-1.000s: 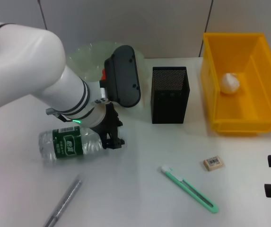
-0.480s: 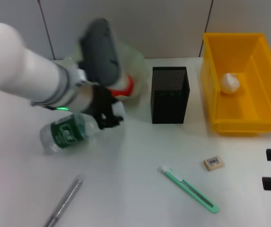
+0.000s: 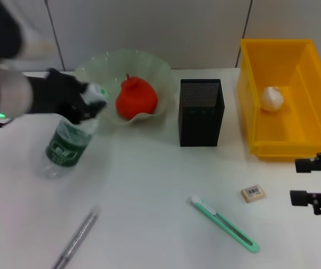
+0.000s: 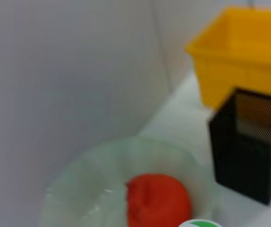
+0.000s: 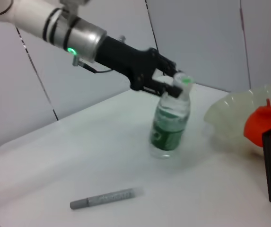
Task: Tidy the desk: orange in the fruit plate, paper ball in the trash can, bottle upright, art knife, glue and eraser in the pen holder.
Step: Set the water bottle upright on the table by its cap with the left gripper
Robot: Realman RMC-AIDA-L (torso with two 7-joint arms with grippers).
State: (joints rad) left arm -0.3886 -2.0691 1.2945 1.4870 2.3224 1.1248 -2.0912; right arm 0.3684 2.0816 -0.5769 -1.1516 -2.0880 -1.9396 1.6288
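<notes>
Taking the black mesh pen holder (image 3: 201, 112) as my landmark: nearest to me, in front of it, lie the slim green art knife (image 3: 225, 223) and, to its right, the small flat eraser (image 3: 253, 193). A grey stick-shaped pen (image 3: 74, 239) lies far to its front-left. My right gripper (image 3: 308, 180) hovers above the table at the front-right of the holder, its fingers apart and holding nothing. Left of the holder, my left gripper (image 3: 82, 100) is closed around the neck of the clear plastic bottle (image 3: 68, 146) with a green label; the bottle stands almost upright, slightly tilted, base on the table (image 3: 149, 190). My left arm reaches in slanting downward. Just left of the holder, the wavy translucent fruit plate (image 3: 107, 67) holds the orange (image 3: 136, 97). To its right, the yellow trash can (image 3: 311, 95) holds the crumpled white paper ball (image 3: 272, 98).
</notes>
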